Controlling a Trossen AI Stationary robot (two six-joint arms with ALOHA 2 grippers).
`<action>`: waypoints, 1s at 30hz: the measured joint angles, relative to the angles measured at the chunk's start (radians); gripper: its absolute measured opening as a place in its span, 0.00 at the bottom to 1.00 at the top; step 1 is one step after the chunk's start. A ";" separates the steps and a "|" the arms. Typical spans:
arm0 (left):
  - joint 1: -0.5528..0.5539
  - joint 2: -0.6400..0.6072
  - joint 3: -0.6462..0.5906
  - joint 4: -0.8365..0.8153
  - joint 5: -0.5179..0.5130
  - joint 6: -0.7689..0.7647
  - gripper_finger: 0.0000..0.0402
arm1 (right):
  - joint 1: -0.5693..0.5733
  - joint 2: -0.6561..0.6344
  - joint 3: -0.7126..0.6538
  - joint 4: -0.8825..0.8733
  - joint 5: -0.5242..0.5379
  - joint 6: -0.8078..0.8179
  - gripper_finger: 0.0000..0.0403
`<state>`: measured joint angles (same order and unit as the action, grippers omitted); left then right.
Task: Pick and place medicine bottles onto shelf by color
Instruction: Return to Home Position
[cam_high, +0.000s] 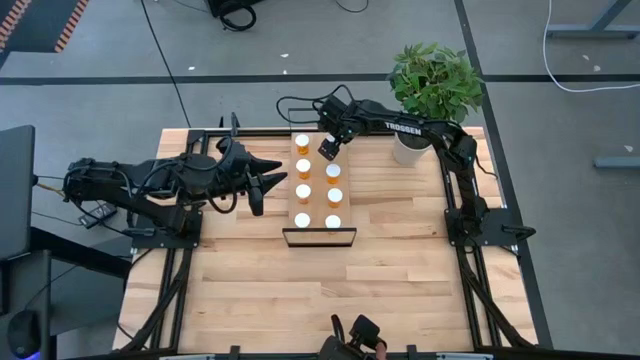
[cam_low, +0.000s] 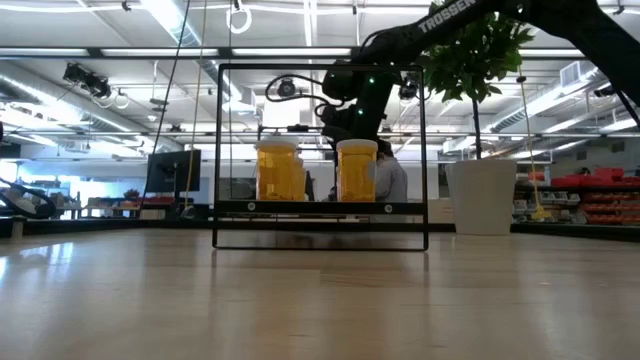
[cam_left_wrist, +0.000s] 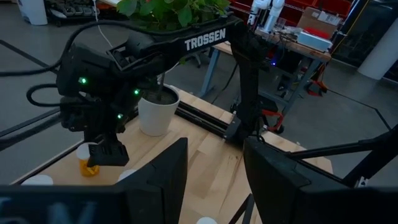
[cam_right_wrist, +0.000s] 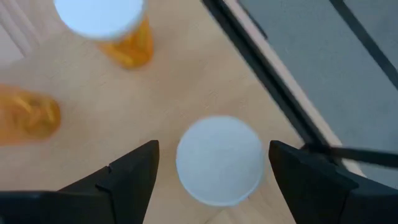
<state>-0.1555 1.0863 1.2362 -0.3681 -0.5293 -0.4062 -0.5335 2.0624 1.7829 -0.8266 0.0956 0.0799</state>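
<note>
Pale slatted wood forms the surface, with a white plant pot at its far right corner. Down the middle lies the shelf, its long axis running from front edge to far edge, and the medicine bottles stand upright on it in two rows. My right fingers hang over the far end of the right-hand row, spread wide and gripping nothing. My wrist view shows one white cap straight below the gap, touching neither finger, so I judge the way out is up first, then back toward my right side. My left fingers wait just beside the shelf's left edge, parted and empty. The two nearest bottles have orange bodies; others show orange too from overhead
</note>
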 joint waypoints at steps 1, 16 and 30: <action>0.000 0.000 0.000 0.000 0.000 -0.001 0.40 | 0.000 0.000 0.009 0.002 0.000 0.000 0.77; 0.000 0.000 0.000 -0.004 0.000 -0.028 0.40 | 0.000 0.000 0.096 -0.102 0.000 0.007 0.77; 0.102 0.000 0.000 -0.056 0.090 -0.022 0.40 | 0.022 -0.002 0.222 -0.205 0.000 0.008 0.77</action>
<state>-0.0530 1.0859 1.2362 -0.4240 -0.4393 -0.4281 -0.5117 2.0609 2.0049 -1.0321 0.0956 0.0875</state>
